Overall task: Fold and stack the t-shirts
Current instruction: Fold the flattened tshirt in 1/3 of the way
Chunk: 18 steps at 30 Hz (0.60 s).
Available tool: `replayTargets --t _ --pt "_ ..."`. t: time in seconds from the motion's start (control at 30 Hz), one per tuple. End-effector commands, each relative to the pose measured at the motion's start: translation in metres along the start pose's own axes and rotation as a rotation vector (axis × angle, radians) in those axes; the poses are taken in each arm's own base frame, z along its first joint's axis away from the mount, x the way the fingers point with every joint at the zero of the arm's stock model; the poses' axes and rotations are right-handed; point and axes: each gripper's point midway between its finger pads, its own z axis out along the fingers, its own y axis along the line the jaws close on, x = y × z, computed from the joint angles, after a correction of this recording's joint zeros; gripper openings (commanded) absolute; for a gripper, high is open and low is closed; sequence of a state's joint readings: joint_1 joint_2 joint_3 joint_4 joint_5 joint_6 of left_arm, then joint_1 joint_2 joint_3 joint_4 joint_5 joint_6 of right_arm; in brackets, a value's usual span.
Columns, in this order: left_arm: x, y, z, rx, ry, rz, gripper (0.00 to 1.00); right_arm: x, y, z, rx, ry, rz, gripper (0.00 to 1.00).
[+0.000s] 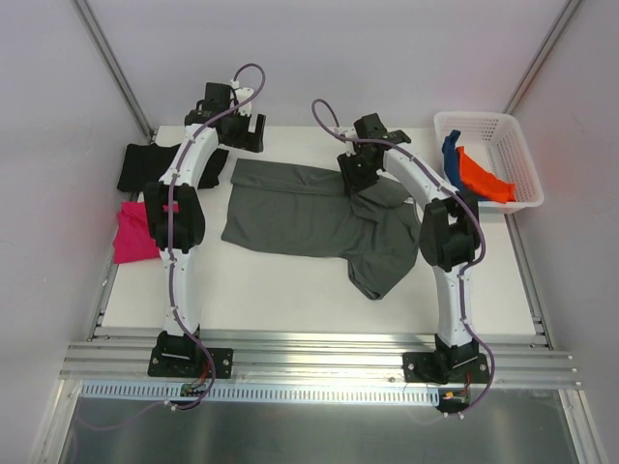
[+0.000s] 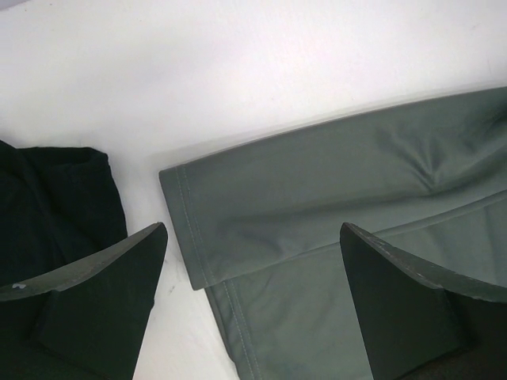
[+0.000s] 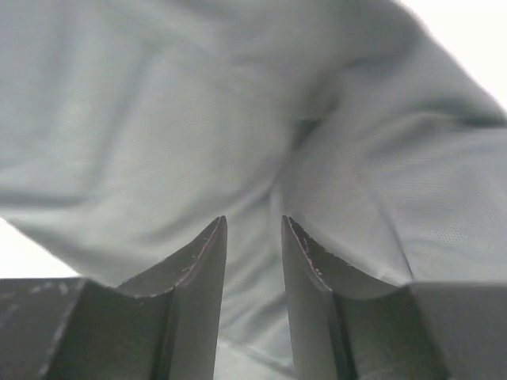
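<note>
The dark grey t-shirt (image 1: pixel 290 208) lay across the middle of the white surface (image 1: pixel 290 295). Its long axis ran left to right, with a stitched hem at the left end and the right end bunched, trailing toward the near edge. The left gripper (image 2: pixel 253 245) hung spread wide over the far left hem corner. The right gripper (image 3: pixel 253 222) had its fingers slightly parted above the cloth. The black t-shirt (image 1: pixel 145 164) and magenta t-shirt (image 1: pixel 131 234) lay at the left. The orange t-shirt (image 1: pixel 484 179) and blue t-shirt (image 1: pixel 451 150) sat in the basket (image 1: pixel 484 118).

Gripper (image 3: pixel 253 223), jaws narrowly parted, close over creased dark grey t-shirt (image 3: pixel 182 119).
</note>
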State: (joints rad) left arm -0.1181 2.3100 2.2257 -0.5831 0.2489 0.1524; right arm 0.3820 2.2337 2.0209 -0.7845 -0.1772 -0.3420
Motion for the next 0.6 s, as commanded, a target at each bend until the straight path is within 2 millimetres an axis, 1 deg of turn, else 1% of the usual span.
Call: replayTargets --t 0.0,0.03,0.1,0.13,0.17,0.23,0.27,0.3,0.37,0.4,0.43,0.57 --pt "-0.013 -0.002 -0.013 0.034 -0.032 -0.031 0.91 -0.003 0.027 -0.04 -0.066 -0.032 0.037 0.37" --pt "-0.011 -0.002 -0.013 0.034 -0.025 -0.038 0.91 0.0 0.023 -0.041 -0.051 -0.028 0.019 0.37" --pt "-0.009 -0.001 -0.014 0.042 -0.021 -0.045 0.91 0.013 0.013 -0.036 -0.018 0.006 0.003 0.37" --pt "-0.008 -0.002 -0.014 0.044 -0.019 -0.044 0.91 0.018 0.007 -0.035 0.001 0.018 -0.004 0.37" --pt "-0.007 -0.002 -0.013 0.044 -0.015 -0.046 0.9 0.022 -0.004 -0.034 0.012 0.026 0.0 0.37" --pt "-0.005 -0.003 -0.013 0.051 -0.011 -0.047 0.91 0.026 -0.017 -0.032 0.036 0.039 0.006 0.37" --pt "-0.005 -0.003 -0.013 0.053 -0.01 -0.047 0.9 0.027 -0.029 -0.033 0.052 0.038 0.005 0.37" --pt "-0.007 -0.003 -0.014 0.054 -0.015 -0.043 0.9 0.028 -0.036 -0.033 0.063 0.041 0.001 0.37" --pt "-0.006 -0.003 -0.013 0.054 -0.013 -0.04 0.9 0.031 -0.058 -0.038 0.113 0.041 0.015 0.37" --pt "-0.008 -0.003 -0.014 0.054 -0.016 -0.036 0.91 0.034 -0.063 -0.039 0.118 0.045 0.022 0.37" --pt "-0.008 -0.004 -0.014 0.059 -0.018 -0.037 0.9 0.036 -0.073 -0.041 0.129 0.045 0.038 0.37" --pt "-0.009 -0.006 -0.013 0.072 -0.02 -0.042 0.9 0.039 -0.09 -0.042 0.15 0.04 0.062 0.38"
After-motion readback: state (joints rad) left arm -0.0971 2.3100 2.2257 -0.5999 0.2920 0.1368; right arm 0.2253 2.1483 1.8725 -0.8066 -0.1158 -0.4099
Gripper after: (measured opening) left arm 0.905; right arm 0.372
